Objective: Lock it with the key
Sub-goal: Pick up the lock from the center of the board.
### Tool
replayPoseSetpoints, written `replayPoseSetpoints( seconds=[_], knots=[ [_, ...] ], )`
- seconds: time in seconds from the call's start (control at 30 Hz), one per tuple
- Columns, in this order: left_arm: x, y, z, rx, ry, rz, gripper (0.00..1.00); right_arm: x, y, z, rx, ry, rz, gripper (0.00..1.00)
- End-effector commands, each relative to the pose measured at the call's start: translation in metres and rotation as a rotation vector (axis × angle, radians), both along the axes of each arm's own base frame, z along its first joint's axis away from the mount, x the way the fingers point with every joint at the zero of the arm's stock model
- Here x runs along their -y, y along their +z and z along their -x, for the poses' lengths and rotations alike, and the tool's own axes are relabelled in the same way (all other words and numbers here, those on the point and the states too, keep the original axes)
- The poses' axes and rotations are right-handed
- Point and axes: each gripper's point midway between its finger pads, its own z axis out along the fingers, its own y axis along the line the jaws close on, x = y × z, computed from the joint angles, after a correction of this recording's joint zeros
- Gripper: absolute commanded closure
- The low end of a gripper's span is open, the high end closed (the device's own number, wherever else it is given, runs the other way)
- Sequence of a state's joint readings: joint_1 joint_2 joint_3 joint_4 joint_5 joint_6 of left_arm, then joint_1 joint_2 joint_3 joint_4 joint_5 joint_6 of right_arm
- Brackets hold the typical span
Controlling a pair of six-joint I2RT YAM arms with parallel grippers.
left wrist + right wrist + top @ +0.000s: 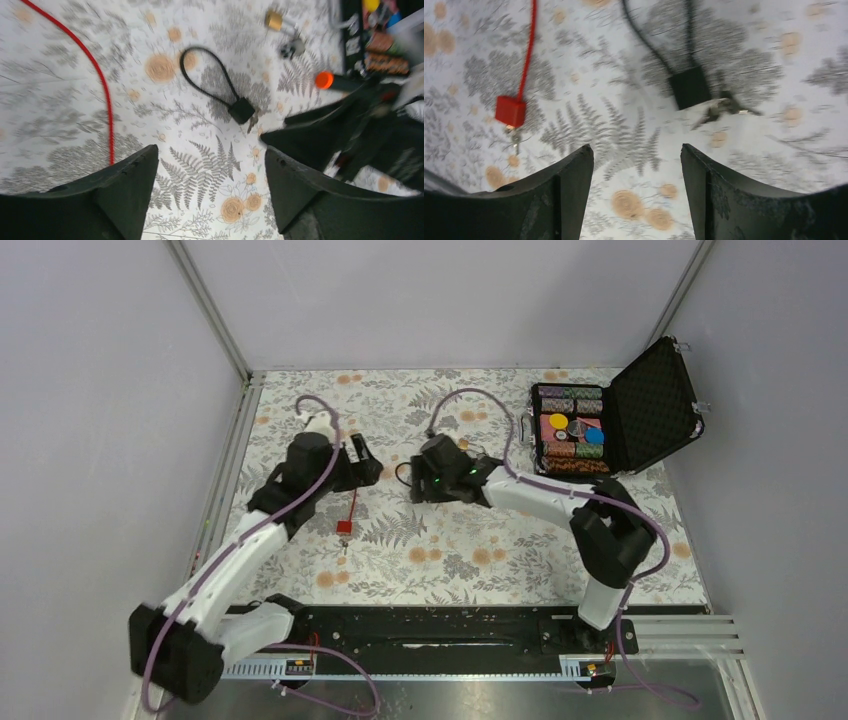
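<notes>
Both wide open, empty: left gripper (210,150), right gripper (637,152) seemingly near the key (718,108) (blurred).

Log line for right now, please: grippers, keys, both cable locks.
left gripper open, empty | right gripper open, empty | keys on table beside black cable lock block | red cable lock lying apart, ungripped

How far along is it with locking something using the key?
Nothing looks done yet. The keys lie loose beside the black lock, ungrasped. In hand: the right arm hovers above them, jaws open and empty; the left arm is nearby, jaws open too. Left: grasp the keys, put one in a lock and turn it.
</notes>
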State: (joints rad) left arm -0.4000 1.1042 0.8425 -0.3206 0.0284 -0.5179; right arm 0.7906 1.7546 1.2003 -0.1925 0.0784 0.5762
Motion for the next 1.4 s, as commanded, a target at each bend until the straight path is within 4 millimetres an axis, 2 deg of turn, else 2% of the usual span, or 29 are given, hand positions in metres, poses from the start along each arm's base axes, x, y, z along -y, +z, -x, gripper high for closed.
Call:
replayPoseSetpoints(
  seconds=[0.0, 0.07, 0.2, 0.23, 0.27, 0.3, 0.37, 0.53, 0.57, 0.77, 1.07, 1.2, 1.37],
  knots=[
    [-0.041, 0.058, 0.012, 0.184, 0.146, -0.046, 0.12, -0.043, 0.005, 0.019, 0.022, -0.033, 0.037, 0.29],
    [-0.055, 0.081, 0.026, 0.252, 0.178, -0.048, 0.02, -0.054, 0.005, 0.021, 0.057, -0.077, 0.05, 0.29],
    [-0.077, 0.114, 0.053, 0.353, 0.209, -0.053, 0.01, -0.089, 0.002, 0.03, 0.071, -0.068, 0.057, 0.29],
    [-0.08, 0.121, 0.059, 0.374, 0.212, -0.048, 0.01, -0.103, 0.007, 0.03, 0.078, -0.056, 0.054, 0.29],
    [-0.082, 0.126, 0.064, 0.39, 0.21, -0.043, 0.01, -0.108, -0.001, 0.035, 0.076, -0.041, 0.083, 0.28],
    [-0.083, 0.13, 0.068, 0.401, 0.208, -0.038, 0.01, -0.121, 0.003, 0.035, 0.093, -0.026, 0.094, 0.26],
    [-0.087, 0.139, 0.079, 0.424, 0.201, -0.032, 0.01, -0.14, -0.001, 0.044, 0.112, 0.013, 0.144, 0.21],
    [-0.097, 0.146, 0.101, 0.447, 0.2, -0.033, 0.01, -0.168, -0.015, 0.05, 0.152, 0.04, 0.25, 0.15],
    [-0.098, 0.147, 0.105, 0.455, 0.199, -0.029, 0.01, -0.172, -0.023, 0.051, 0.159, 0.041, 0.276, 0.15],
    [-0.108, 0.147, 0.12, 0.478, 0.207, -0.04, 0.01, -0.186, -0.042, 0.055, 0.187, 0.011, 0.315, 0.14],
    [-0.139, 0.186, 0.15, 0.613, 0.304, -0.027, 0.01, -0.193, -0.058, 0.051, 0.18, -0.005, 0.345, 0.23],
    [-0.141, 0.194, 0.156, 0.637, 0.306, -0.014, 0.01, -0.192, -0.063, 0.049, 0.188, -0.02, 0.354, 0.24],
    [-0.138, 0.195, 0.155, 0.633, 0.287, -0.012, 0.01, -0.191, -0.072, 0.046, 0.197, -0.024, 0.378, 0.25]
  ],
)
